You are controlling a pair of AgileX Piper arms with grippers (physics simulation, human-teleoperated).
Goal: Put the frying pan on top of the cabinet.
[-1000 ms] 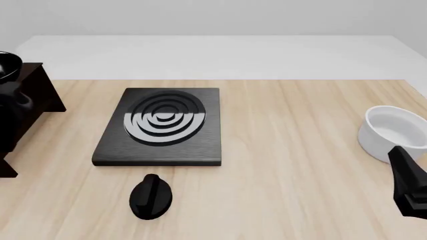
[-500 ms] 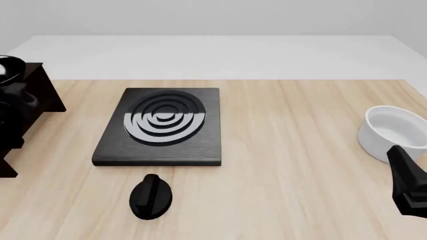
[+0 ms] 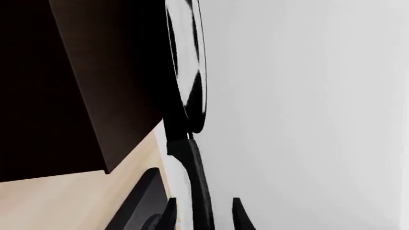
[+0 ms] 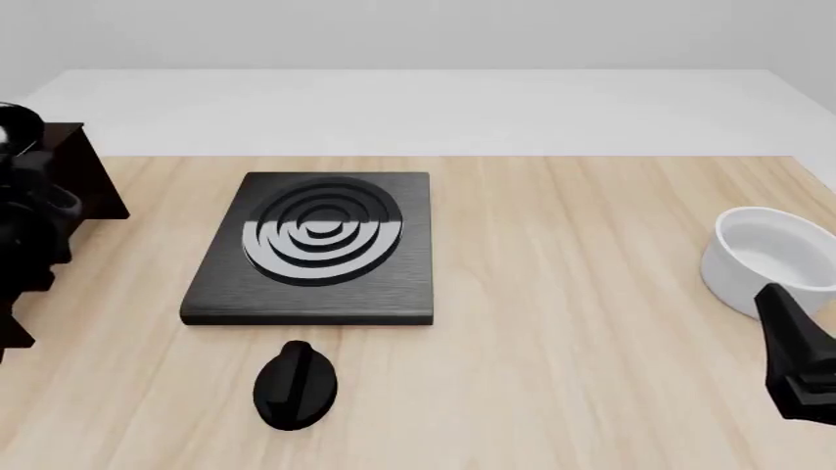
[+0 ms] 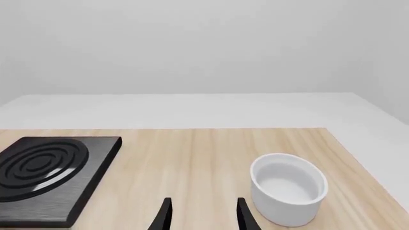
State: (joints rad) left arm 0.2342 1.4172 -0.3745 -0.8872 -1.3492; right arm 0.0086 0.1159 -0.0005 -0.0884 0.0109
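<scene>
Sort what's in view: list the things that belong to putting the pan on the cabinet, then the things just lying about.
Belongs to the job:
frying pan
cabinet
left gripper, around the pan's handle

Just lying about:
stove plate
black knob
white bowl
right gripper, idle

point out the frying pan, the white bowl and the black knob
frying pan (image 3: pixel 191 57), left wrist view, on its glossy rim
white bowl (image 5: pixel 288 189), right wrist view, on its inside
black knob (image 4: pixel 296 385), front view, on its raised grip

Wood table (image 4: pixel 562 294): stove plate (image 4: pixel 313 250), knob (image 4: pixel 296 385), white bowl (image 4: pixel 768 257), cabinet (image 4: pixel 78 181) (far left).
</scene>
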